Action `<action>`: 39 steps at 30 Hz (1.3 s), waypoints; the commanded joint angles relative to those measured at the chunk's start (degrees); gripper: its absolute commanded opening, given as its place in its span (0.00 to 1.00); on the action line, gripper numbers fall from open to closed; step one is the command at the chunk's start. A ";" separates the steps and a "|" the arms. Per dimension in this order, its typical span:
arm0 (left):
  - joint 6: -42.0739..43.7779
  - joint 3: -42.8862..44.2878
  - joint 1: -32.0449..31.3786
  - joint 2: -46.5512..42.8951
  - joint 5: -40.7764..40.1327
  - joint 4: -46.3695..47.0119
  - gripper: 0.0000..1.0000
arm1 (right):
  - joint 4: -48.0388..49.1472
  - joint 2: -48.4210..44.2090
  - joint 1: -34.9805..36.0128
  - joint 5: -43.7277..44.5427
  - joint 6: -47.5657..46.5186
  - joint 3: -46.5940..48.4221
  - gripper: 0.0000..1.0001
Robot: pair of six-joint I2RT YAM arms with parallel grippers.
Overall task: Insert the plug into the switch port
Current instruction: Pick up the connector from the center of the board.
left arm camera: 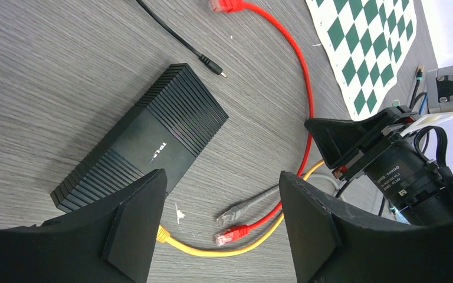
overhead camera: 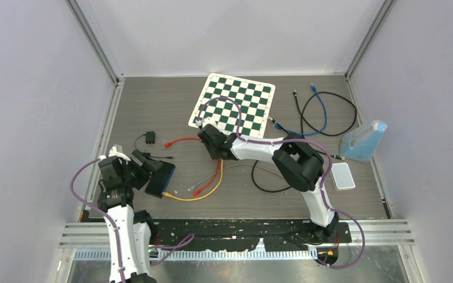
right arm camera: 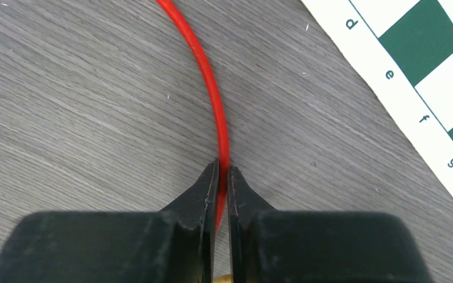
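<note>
step: securing cable | my right gripper (right arm camera: 223, 177) clamped on red cable (right arm camera: 213, 100) mid-run | left gripper (left arm camera: 221, 194) apart above switch (left arm camera: 153, 138) on desk (left arm camera: 47, 71) | next: probably regrasp nearer plug (left arm camera: 229, 236), line it up with switch

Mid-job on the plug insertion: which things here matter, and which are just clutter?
In the job: black switch; red cable, pinched by the right gripper; left gripper, open.

Lying about: chessboard; blue cable; grey cable; white device; blue object.
</note>
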 commanded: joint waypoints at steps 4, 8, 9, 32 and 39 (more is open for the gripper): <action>-1.89 1.31 -0.16 -0.11 2.92 4.83 0.72 | -4.28 -1.19 -0.52 -0.04 0.68 2.77 0.05; -3.34 0.19 -0.12 -0.11 4.34 7.04 0.72 | -2.99 -4.80 -1.32 -0.57 0.62 2.51 0.05; -3.70 -0.10 -0.16 -0.02 5.03 7.86 0.72 | -2.23 -5.70 -1.59 -0.84 0.56 2.27 0.05; -12.14 -1.33 -0.61 0.38 12.48 22.43 0.76 | 2.71 -33.55 -3.37 -7.25 5.03 -14.83 0.05; -17.05 -5.05 -4.46 0.81 11.04 33.06 0.77 | 5.22 -40.67 -3.34 -8.44 8.32 -23.02 0.05</action>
